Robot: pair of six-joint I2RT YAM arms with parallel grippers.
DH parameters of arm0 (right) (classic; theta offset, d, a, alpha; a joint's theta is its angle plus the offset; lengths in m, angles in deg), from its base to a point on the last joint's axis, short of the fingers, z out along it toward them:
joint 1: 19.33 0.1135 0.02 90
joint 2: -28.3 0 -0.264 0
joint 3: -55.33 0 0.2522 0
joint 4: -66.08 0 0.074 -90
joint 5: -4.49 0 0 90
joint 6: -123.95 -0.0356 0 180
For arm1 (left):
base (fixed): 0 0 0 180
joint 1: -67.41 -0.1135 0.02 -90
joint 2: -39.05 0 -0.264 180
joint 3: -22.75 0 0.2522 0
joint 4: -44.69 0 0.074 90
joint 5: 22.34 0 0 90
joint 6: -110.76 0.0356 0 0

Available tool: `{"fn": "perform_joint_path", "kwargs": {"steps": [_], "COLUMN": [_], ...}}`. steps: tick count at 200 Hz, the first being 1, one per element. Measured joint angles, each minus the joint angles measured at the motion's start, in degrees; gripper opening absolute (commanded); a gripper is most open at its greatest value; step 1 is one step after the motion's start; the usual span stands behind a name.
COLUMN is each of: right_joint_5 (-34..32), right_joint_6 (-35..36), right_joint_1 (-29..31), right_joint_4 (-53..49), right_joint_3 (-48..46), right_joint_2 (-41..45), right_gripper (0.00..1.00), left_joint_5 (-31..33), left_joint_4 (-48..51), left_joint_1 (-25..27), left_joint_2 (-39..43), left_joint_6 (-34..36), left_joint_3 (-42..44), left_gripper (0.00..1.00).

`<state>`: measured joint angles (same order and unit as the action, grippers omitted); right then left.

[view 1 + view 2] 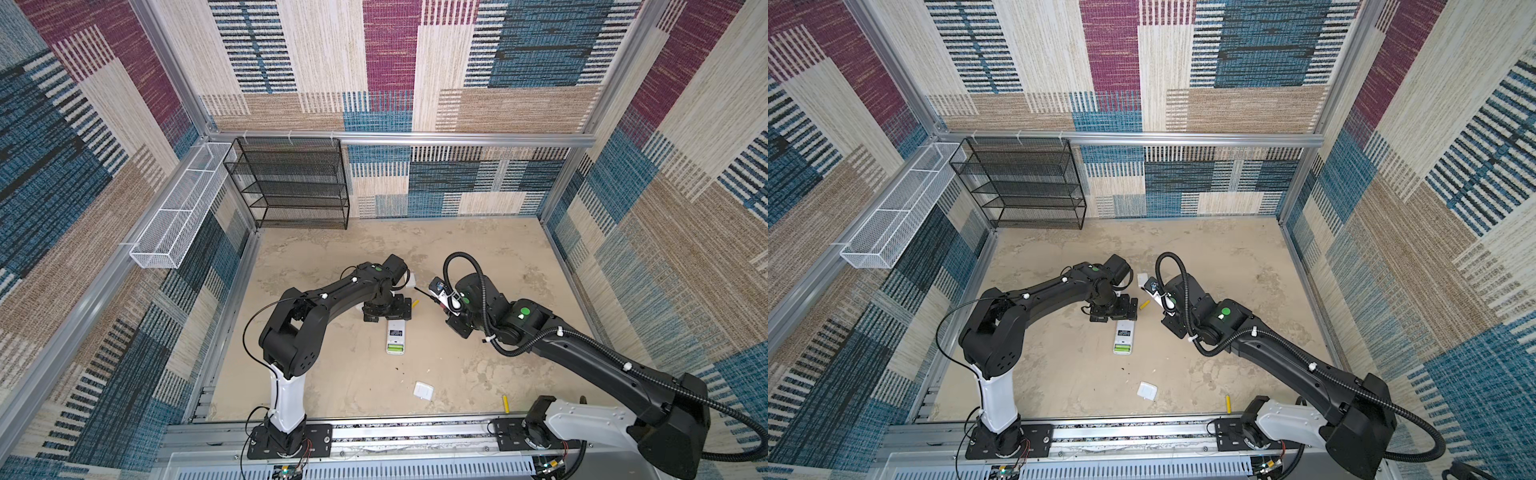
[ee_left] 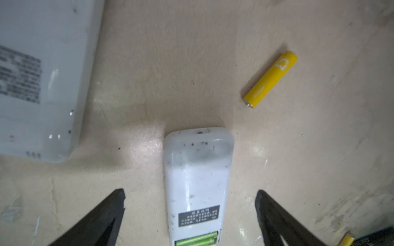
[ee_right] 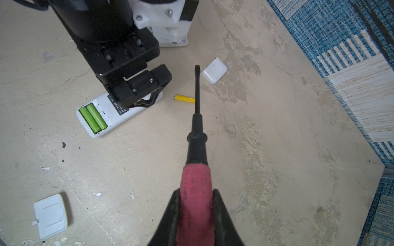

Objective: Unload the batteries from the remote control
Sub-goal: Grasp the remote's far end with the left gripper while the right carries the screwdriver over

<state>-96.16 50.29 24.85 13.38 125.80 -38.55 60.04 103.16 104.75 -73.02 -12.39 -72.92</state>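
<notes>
A small white remote control (image 2: 198, 181) lies back-up on the floor, and its uncovered bay holds two light green batteries (image 3: 93, 118). My left gripper (image 2: 190, 196) is open, a finger on each side of the remote's far end without touching it; in both top views it hovers over that end (image 1: 388, 313). One yellow battery (image 3: 184, 98) lies loose just beside it, another (image 1: 506, 403) near the front rail. My right gripper (image 3: 196, 196) is shut on the red handle of a screwdriver (image 3: 197, 127), whose tip points past the yellow battery.
A larger white remote (image 2: 32, 85) lies close behind the left arm. Two white covers rest on the floor, one (image 3: 51, 215) toward the front and one (image 3: 214, 70) beyond the screwdriver tip. A black mesh shelf (image 1: 291, 183) and a white wire basket (image 1: 178, 208) line the back-left walls.
</notes>
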Motion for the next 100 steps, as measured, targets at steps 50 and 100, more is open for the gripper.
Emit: {"fn": "perform_joint_path", "kwargs": {"steps": [50, 100], "right_joint_5": [0.04, 0.17], "right_joint_6": [0.02, 0.02], "right_joint_1": [0.09, 0.11], "right_joint_4": [-0.02, -0.85], "right_joint_3": [0.00, 0.02], "right_joint_2": [0.79, 2.03], "right_gripper": [0.00, 0.00], "left_joint_5": [1.40, 2.86], "left_joint_4": [1.44, 2.75], "left_joint_1": [0.83, 0.92], "left_joint_2": [-3.65, -4.68], "left_joint_6": [0.74, 1.38], "left_joint_3": [-1.77, -2.29], "left_gripper": [0.91, 0.74]}}
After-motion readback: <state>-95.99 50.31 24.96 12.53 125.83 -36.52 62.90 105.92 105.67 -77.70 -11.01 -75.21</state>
